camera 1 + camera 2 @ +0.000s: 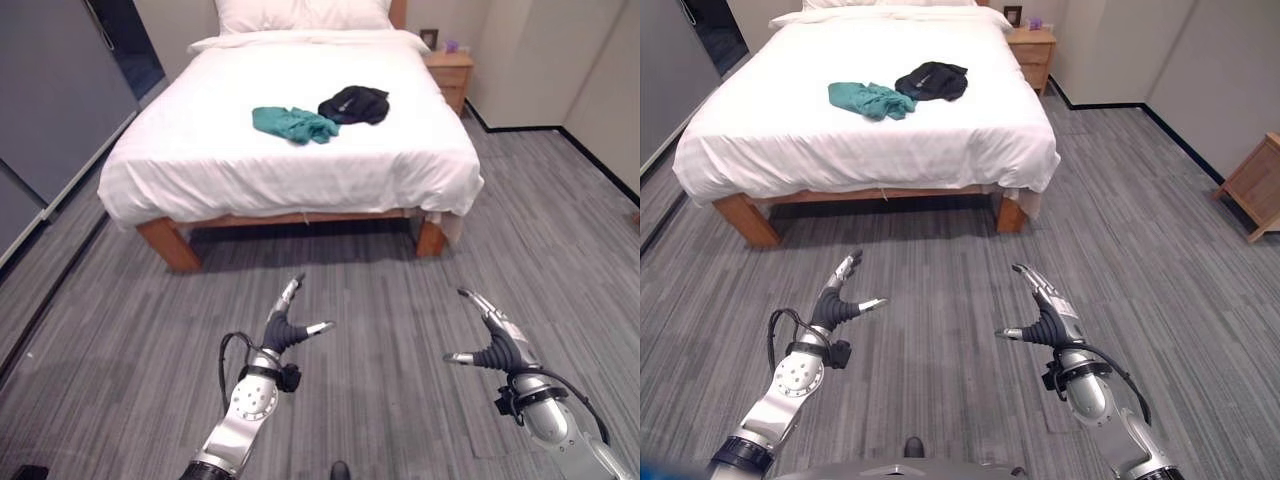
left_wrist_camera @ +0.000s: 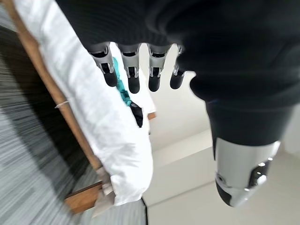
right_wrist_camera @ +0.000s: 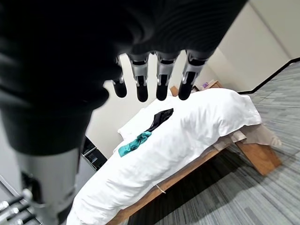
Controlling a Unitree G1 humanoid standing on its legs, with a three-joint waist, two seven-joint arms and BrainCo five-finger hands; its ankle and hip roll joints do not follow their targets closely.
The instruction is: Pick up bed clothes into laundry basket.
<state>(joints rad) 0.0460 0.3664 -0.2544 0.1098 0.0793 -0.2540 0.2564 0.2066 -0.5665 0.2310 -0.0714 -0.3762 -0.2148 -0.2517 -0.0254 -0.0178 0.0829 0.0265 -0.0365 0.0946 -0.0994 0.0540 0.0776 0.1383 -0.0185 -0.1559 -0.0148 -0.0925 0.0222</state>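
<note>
Room: we stand on grey plank floor (image 1: 400, 300) facing a bed (image 1: 290, 150) with a white cover and a wooden frame; pillows (image 1: 300, 14) lie at its head.
Nightstand: a wooden one (image 1: 450, 75) stands at the far right corner of the bed, against the wall.
Second cabinet: another wooden piece (image 1: 1255, 185) shows at the right edge of our right eye view, well apart from the bed.
Teal clothes: a crumpled teal garment (image 1: 293, 123) lies on top of the cover, near the middle of the bed.
Black clothes: a black garment (image 1: 354, 104) lies just beside the teal one, on its right and slightly farther back (the two seem to touch or nearly so).
Left hand: our left hand (image 1: 285, 330) hangs over the floor in front of the bed, fingers straight and spread, thumb out to the side, nothing in it.
Right hand: our right hand (image 1: 497, 345) hangs over the floor level with the left, fingers likewise stretched out and empty.
Clothes and hands: both garments lie well beyond both hands, up on the bed, ahead of the left hand and ahead-left of the right.
</note>
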